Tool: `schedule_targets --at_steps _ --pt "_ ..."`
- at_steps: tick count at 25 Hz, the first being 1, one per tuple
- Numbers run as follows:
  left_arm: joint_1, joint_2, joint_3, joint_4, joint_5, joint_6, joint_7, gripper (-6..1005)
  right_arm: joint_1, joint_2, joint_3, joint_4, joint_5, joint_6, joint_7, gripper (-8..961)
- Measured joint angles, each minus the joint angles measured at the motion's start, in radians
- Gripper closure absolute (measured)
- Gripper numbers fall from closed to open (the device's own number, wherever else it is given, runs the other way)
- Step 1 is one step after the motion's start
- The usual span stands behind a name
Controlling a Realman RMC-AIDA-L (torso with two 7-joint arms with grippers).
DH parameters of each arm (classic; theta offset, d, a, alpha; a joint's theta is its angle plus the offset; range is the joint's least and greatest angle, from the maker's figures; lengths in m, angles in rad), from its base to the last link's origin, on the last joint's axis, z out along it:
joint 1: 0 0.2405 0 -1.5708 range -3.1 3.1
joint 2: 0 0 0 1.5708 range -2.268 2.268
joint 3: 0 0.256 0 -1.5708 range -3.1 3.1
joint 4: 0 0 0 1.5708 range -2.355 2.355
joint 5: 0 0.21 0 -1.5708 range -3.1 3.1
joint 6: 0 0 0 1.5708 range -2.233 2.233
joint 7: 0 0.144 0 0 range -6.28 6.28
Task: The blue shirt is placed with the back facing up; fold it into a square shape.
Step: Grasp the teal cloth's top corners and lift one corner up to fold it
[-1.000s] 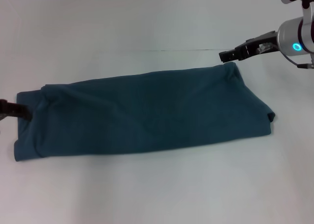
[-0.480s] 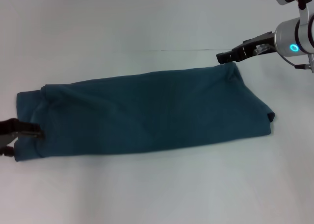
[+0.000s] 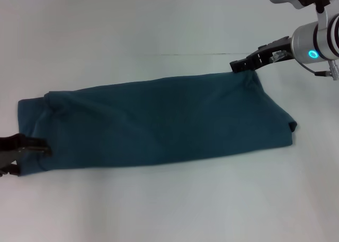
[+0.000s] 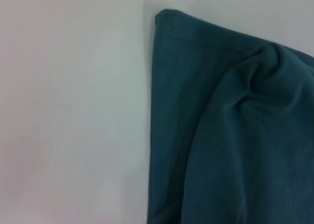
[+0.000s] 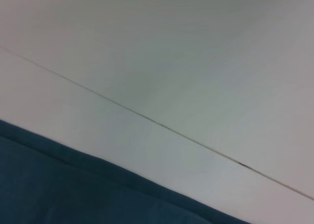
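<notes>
Shirt: blue shirt (image 3: 153, 123) lies flat on the white bench (image 3: 159, 210) as a long band running left to right, already folded lengthwise, plain side up, no print showing.
Shirt ends: left end is squared off with a small hump of gathered cloth near its far corner; right end tapers into a rounded, slightly bunched corner.
Left claw: left claw (image 3: 24, 149) sits low at the near-left corner of the band, dark fingertips touching or just over the cloth edge.
Left claw change: a second ago it was higher up along the left edge; it has dropped toward the near corner and over the last half second barely shifts.
Left claw state: fingers are wide open, not pinching cloth.
Left wrist view: shows only the shirt's end hem and the gathered fold on bare bench, no fingers in it.
Right claw: right claw (image 3: 238, 65) hovers at the far-right corner, tip just at the shirt's edge.
Right claw change: it has crept leftward along that edge across the three head views.
Right claw state: fingers are wide open; no grip on cloth.
Right wrist view: far hem of the shirt and a thin seam line (image 5: 162, 126) in the bench.
Shirt change: no visible shift, so nothing is lifted yet.
Meaning: both arms look to be setting up on opposite ends for the crosswise fold; band still needs shortening to reach a square.
</notes>
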State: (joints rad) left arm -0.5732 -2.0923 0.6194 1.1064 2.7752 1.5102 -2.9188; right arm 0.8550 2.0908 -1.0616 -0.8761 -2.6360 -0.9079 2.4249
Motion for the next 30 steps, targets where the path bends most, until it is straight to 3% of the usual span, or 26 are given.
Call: schedule_targets --at_steps 13,19,27,30 --pt "-0.032 0.017 0.033 -0.115 0.001 -0.082 -0.001 123 -0.001 0.002 -0.01 0.0 -0.001 -0.007 0.003 23" --pt "-0.033 0.018 0.083 -0.116 0.001 -0.097 0.011 131 -0.001 0.002 -0.011 0.003 -0.003 -0.007 0.003 22" --pt "-0.028 0.014 0.079 -0.097 -0.029 -0.102 0.063 143 -0.005 0.001 -0.011 0.005 -0.001 -0.008 0.003 25" --pt "-0.029 0.01 0.084 -0.086 -0.029 -0.103 0.074 330 -0.008 0.001 -0.011 0.005 0.003 -0.009 0.004 26"
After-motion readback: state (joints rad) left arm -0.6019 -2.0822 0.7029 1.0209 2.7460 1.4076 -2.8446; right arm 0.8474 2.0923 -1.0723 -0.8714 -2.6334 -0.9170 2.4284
